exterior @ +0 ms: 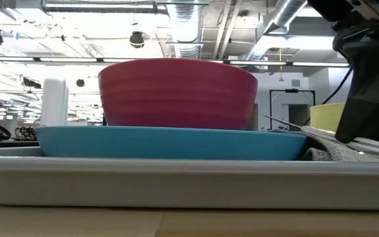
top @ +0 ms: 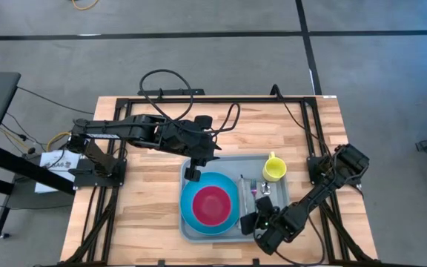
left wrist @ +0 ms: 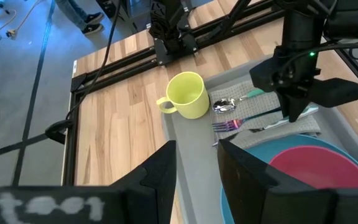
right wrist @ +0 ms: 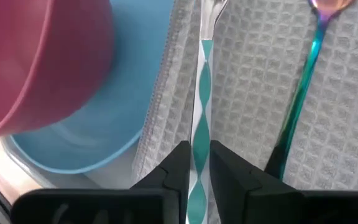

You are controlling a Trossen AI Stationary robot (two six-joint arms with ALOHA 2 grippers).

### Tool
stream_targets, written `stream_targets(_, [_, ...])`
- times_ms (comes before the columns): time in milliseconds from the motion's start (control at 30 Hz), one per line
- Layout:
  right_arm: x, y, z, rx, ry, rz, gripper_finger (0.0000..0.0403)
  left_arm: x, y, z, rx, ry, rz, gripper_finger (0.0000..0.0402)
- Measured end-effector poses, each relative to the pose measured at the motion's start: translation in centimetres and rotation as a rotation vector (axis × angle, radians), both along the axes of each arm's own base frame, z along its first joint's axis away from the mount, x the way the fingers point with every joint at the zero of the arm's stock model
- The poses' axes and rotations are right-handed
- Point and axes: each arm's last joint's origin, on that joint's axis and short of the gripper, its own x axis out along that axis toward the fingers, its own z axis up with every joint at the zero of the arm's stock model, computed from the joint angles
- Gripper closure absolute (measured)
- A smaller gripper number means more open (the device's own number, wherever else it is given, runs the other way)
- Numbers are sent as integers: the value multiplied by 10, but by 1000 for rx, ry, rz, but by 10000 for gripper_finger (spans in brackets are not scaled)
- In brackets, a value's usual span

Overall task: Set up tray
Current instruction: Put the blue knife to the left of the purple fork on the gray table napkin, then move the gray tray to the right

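Left gripper [top: 192,173]: hovers over the tray's 10 o'clock corner; fingers [left wrist: 160,168] a little apart, holding nothing.
Tray [top: 186,230]: flat grey plastic rectangle with rounded corners and a low raised rim, lying at 6 o'clock on the table [top: 143,185], its near rim close to the table's front edge.
Open room: bare wood plank runs wide from the tray toward 9 o'clock and in a band toward 12 o'clock; little room at 3 o'clock, where the right arm crosses.
Plate [top: 189,210]: round, blue, smooth, filling the tray's 9 o'clock half and nearly touching its rims.
Bowl [top: 212,205]: red, round, faintly ridged sides, standing on the middle of the plate.
Napkin [right wrist: 253,93]: grey waffle-weave cloth, flat on the tray just at 3 o'clock of the plate.
Cutlery: a fork [left wrist: 232,125] and a spoon [left wrist: 226,106] lie on the napkin, with shiny heads and teal handles.
Mug [top: 274,168]: yellow, glossy, with a handle, upright in the tray's 1 o'clock corner.
Right gripper [top: 250,220]: low over the napkin's near end; fingers [right wrist: 178,165] narrow, closed on a teal-and-white striped utensil handle [right wrist: 201,93].
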Motion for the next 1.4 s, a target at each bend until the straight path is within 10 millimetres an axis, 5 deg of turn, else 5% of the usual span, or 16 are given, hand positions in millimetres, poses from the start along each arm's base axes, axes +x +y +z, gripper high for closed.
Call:
stream_targets(767, [4, -7, -2, 55, 111, 33, 333, 0, 0, 0, 0, 0, 0, 294])
stream_targets(1200, [10, -19, -3, 24, 135, 9, 171, 0, 0, 0, 2, 1, -2, 294])
stream_targets(1400, [11, -18, -2, 32, 126, 16, 148, 0, 0, 0, 3, 1, -3, 294])
